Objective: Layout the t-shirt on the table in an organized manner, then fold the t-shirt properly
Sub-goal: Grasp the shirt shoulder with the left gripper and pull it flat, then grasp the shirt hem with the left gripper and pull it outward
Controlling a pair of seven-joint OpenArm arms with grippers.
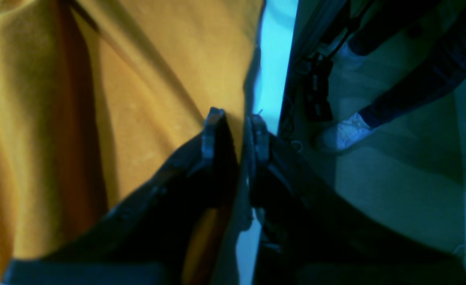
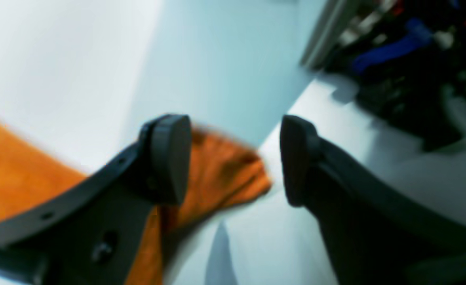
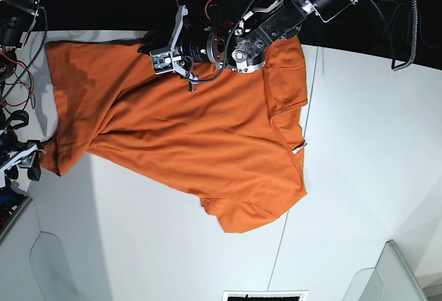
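The orange t-shirt lies spread on the white table, rumpled, with a small white tag at its right edge. My left gripper is at the shirt's far edge. In the left wrist view its jaws are nearly together, pinching the cloth edge. My right gripper is at the table's left edge. In the right wrist view it is open, and a corner of the shirt shows between its fingers.
A thin dark seam crosses the table. Cables and hardware crowd the left edge. A white box corner sits at the front right. A person's legs and white shoes stand past the table's far edge.
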